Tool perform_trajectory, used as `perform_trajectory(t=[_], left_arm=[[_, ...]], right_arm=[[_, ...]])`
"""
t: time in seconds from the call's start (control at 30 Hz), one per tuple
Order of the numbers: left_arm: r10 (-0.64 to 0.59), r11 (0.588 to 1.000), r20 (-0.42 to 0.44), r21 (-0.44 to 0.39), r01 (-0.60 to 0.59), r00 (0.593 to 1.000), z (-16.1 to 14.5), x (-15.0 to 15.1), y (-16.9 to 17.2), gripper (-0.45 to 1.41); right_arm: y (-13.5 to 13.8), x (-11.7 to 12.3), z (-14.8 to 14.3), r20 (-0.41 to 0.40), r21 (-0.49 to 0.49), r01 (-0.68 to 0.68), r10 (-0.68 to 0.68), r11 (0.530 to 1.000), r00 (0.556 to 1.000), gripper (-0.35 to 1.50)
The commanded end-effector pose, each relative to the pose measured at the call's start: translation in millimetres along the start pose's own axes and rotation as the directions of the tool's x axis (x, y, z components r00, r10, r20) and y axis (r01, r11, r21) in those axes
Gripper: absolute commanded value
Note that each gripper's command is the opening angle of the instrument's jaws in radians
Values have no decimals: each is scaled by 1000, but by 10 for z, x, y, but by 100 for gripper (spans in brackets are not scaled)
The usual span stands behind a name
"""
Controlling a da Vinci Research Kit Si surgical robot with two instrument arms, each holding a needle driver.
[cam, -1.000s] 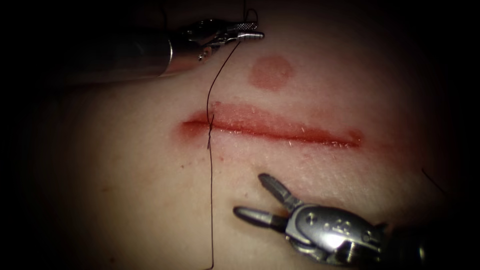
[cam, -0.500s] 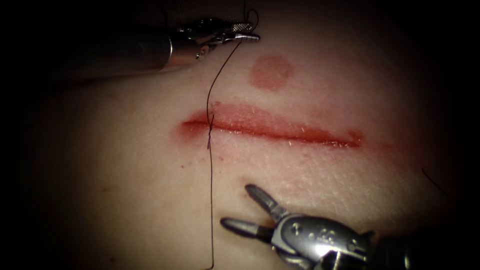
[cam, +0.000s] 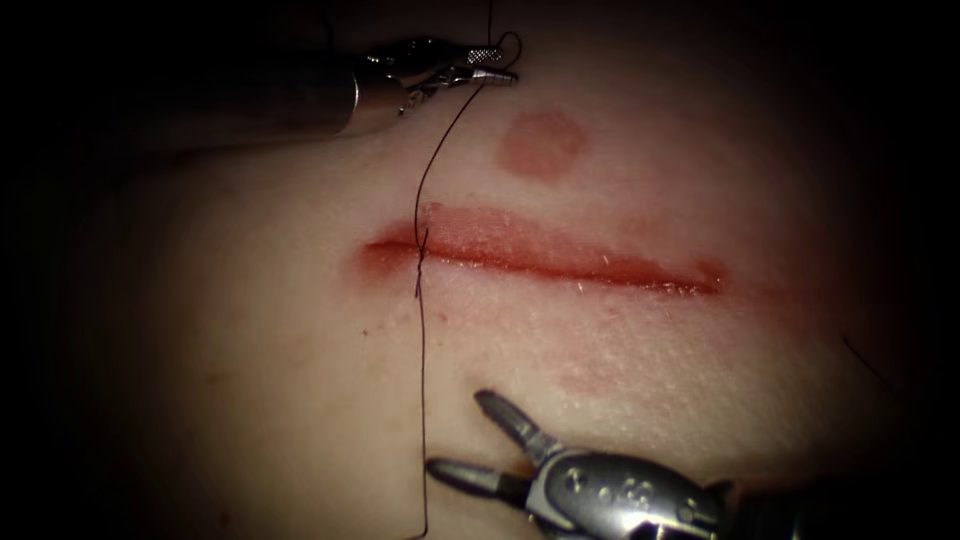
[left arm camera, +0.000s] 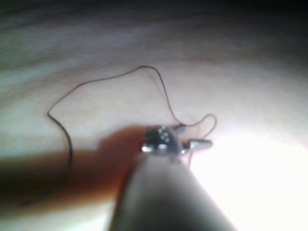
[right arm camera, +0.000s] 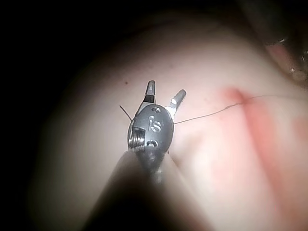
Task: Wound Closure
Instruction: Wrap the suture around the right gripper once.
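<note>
Pale pink pork-belly tissue (cam: 250, 330) carries a long red cut (cam: 545, 258) running left to right (slightly downhill rightward). A thin black thread (cam: 421, 330) crosses the cut near its left end, long axis running top to bottom, knotted at the cut. The left tool (cam: 497, 66) has its fingers parted around the thread's upper end. The right tool (cam: 462, 435), fingers apart and empty, has shifted leftward and lower, its tip now just beside the thread.

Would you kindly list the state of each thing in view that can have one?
Left arm's silver needle driver: jaws open at the thin black thread.
Right arm's silver needle driver: jaws open, holding nothing.
Thin black thread: knotted at the cut's left end.
Red horizontal cut in the pale pork tissue: open right of the knot, wet with red fluid.
</note>
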Motion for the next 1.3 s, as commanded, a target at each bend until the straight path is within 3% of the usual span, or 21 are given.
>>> perform_trajectory(t=[0.03,0.33,0.53,0.87,1.3], left_arm=[[0,1000,6,2,0,1000,9,-3,-5,44],[-19,1000,16,-6,20,1000,29,-10,-12,39],[-3,998,31,-61,5,1000,23,-14,-6,-35],[103,988,36,-115,-98,994,15,-9,-3,-35],[157,979,-17,-129,-158,988,-20,37,37,-35]], right_arm=[[-7,-7,5,1,2,-2,2,1000,1000,148],[-7,-9,4,3,3,-1,1,1000,1000,148],[-6,-11,7,3,1,-1,1,1000,1000,148],[-6,-12,9,3,0,0,0,1000,1000,148],[-9,-16,16,4,-4,2,-2,1000,1000,146]])
